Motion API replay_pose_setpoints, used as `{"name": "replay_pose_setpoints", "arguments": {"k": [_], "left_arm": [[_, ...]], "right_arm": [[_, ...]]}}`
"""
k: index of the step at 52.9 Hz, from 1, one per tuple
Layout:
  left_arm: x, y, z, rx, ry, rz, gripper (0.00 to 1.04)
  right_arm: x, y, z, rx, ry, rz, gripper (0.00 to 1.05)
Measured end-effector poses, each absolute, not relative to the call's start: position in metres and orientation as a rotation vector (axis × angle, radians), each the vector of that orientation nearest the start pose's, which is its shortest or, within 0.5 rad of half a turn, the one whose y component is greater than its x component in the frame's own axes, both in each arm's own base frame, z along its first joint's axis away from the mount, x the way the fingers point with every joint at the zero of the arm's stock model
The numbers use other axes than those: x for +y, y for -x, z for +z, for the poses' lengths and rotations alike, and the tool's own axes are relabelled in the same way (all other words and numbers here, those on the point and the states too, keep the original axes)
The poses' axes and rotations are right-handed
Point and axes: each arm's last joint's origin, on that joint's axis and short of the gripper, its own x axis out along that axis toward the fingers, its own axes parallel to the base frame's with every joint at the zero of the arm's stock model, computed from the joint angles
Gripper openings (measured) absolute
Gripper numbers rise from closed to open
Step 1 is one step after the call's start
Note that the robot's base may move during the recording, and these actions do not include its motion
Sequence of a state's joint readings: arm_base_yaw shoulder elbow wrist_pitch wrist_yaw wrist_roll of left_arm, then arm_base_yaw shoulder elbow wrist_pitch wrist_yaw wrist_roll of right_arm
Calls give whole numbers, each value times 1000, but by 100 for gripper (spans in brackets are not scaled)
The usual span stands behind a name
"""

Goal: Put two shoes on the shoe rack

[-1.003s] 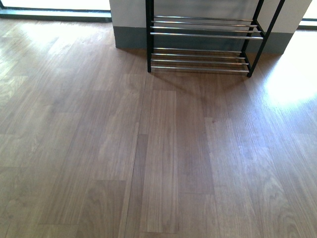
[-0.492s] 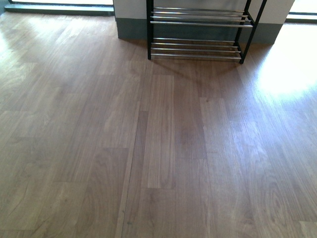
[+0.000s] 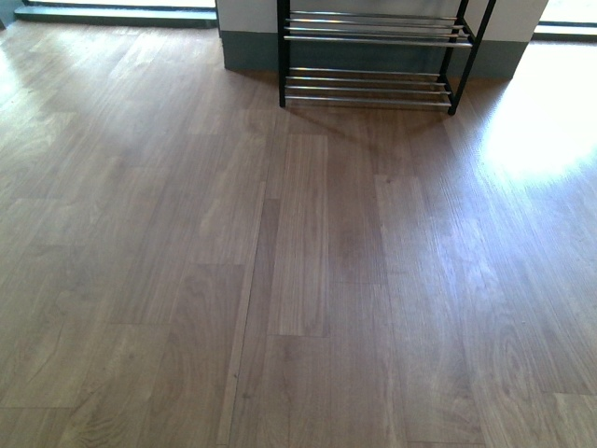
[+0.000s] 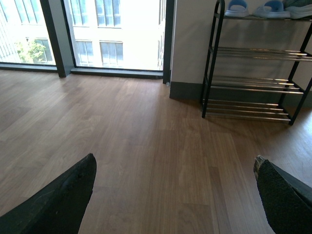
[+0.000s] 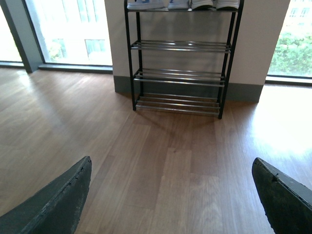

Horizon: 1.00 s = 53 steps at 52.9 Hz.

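Shoe rack [image 3: 373,56] sits at top centre of our front view, against the wall; only its two lowest chrome tiers show there, both bare. Our wrist views see higher: pale blue sandals [image 4: 258,7] on the top tier, top right of the left wrist frame, and white soles [image 5: 183,5] lined along the top edge of the right wrist frame. Left gripper [image 4: 175,195] stands spread apart, empty. Right gripper [image 5: 170,195] likewise wide, holding nothing. We judge the shoes already shelved. Wood floor [image 3: 298,280] lies between us and the rack.
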<state>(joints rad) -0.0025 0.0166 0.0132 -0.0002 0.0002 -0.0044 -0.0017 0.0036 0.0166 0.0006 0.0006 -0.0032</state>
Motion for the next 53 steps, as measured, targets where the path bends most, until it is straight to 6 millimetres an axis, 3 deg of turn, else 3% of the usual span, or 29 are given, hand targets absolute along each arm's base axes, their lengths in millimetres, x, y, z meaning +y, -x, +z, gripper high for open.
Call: {"name": "replay_pose_setpoints", "arguments": {"k": [53], "left_arm": [[0, -98, 167, 4, 4, -2, 95]], "right_arm": [[0, -97, 169, -14, 3, -2, 95]]}}
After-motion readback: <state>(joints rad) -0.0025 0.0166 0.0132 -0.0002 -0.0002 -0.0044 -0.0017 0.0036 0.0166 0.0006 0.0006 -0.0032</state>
